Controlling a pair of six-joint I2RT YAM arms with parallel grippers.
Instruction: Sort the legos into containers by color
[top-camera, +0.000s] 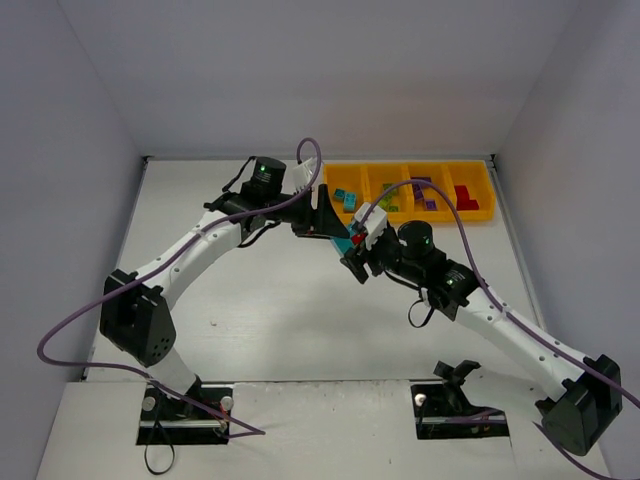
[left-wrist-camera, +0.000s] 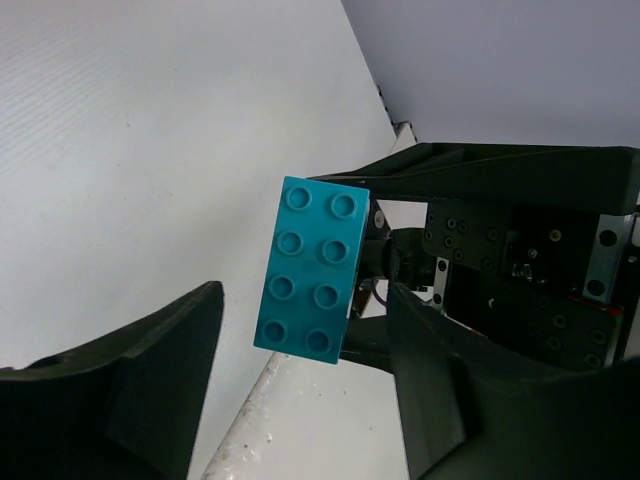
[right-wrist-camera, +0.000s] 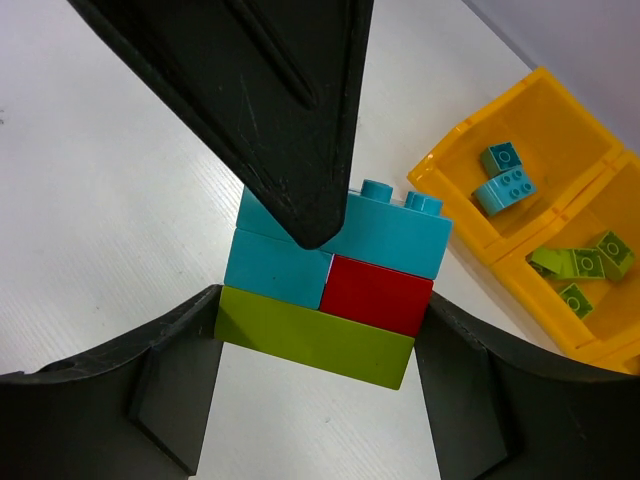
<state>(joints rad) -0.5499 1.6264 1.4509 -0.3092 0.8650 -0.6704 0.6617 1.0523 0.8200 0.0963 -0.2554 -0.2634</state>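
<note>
The brick cluster (right-wrist-camera: 335, 290) is smooth, glossy plastic; the tray (right-wrist-camera: 560, 120) shiny yellow plastic; the tabletop (right-wrist-camera: 110, 200) matt, finely ribbed white.

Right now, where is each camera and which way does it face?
Top external: above and behind, looking down on table, tray, left arm, right arm.
Left wrist: along its left fingers at the teal brick's studs.
Right wrist: past its right fingers at the brick cluster, tray beyond.
Shared: top and right wrist both show brick cluster and tray.

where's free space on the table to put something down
Bare table in the near middle, between left arm and right arm; also the far left corner. Crowded in front of the tray, around the held brick cluster.
</note>
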